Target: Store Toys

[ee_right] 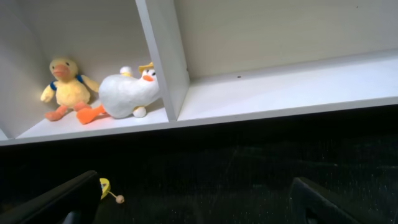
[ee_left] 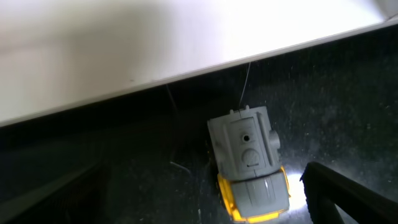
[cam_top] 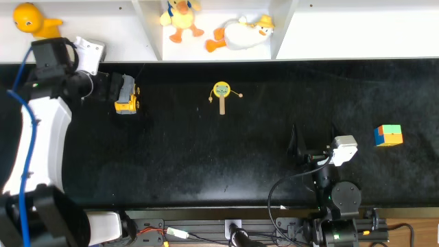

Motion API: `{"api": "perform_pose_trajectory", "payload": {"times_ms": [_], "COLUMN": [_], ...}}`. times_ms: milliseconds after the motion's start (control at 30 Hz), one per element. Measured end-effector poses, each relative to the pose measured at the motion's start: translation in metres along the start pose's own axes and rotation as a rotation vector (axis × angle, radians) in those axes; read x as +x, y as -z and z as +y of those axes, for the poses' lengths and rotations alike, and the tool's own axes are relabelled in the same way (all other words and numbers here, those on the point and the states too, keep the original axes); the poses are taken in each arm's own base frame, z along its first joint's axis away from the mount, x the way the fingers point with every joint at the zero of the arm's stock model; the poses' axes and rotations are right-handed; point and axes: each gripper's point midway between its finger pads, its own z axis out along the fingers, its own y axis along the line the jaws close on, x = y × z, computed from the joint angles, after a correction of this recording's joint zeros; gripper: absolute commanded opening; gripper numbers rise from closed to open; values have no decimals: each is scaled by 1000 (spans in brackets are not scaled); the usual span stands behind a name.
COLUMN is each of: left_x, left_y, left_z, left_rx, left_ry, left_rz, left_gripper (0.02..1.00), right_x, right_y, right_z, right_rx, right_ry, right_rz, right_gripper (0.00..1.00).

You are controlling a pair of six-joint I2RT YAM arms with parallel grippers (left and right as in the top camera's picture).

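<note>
A grey and yellow toy truck [cam_top: 125, 96] [ee_left: 249, 165] stands on the black table near the back left, just in front of the white shelf [cam_top: 288, 51]. My left gripper [cam_top: 110, 86] [ee_left: 205, 208] is open, and the truck lies below its fingers, closer to one of them. My right gripper [cam_top: 296, 145] [ee_right: 199, 211] is open and holds nothing, raised over the table's right side and facing the shelf. A yellow rattle [cam_top: 221, 92] [ee_right: 107, 188] lies mid-table. A multicoloured cube [cam_top: 388, 135] sits at the right.
A yellow duck [cam_top: 34, 19] sits in the shelf's left compartment. A yellow plush duck [cam_top: 182, 17] [ee_right: 64, 87] and a white plush goose [cam_top: 243, 33] [ee_right: 127, 93] fill the middle one. The right compartment [ee_right: 292, 81] holds nothing. Cables run along the table's front edge.
</note>
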Motion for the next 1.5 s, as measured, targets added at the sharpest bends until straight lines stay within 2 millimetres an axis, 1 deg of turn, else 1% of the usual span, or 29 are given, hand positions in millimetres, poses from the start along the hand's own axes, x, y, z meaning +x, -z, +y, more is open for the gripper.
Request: {"api": "perform_pose_trajectory", "payload": {"times_ms": [67,333,467,533,667,867,1033,1200,1367,1500], "left_x": [2,3,2,4,12,38,48,52,44,43], "left_y": [-5,-6,-9,-13,-23,-34,-38,-49,-56,-57], "left_z": [-2,-8,-20,-28,-38,-38,-38,-36,-30,-29], "left_rx": [5,13,29,35,31,11,-3,-24,-47,-57], "left_ry": [18,118,116,112,119,176,214,246,248,247], "left_rz": [15,23,33,50,92,166,186,154,86,80], "left_gripper": [998,998,996,998,996,998,996,998,998,978], "right_x": [0,0,0,0,0,0,0,0,0,0], "right_y": [0,0,0,0,0,0,0,0,0,0], "right_z": [0,0,0,0,0,0,0,0,0,0], "right_rx": [0,0,0,0,0,0,1,0,0,0], "right_ry": [0,0,-1,0,0,-1,0,0,0,0], "right_rz": [-1,0,0,0,-1,-1,-1,0,0,-1], "right_gripper": [996,993,996,996,993,996,996,996,996,996]}}
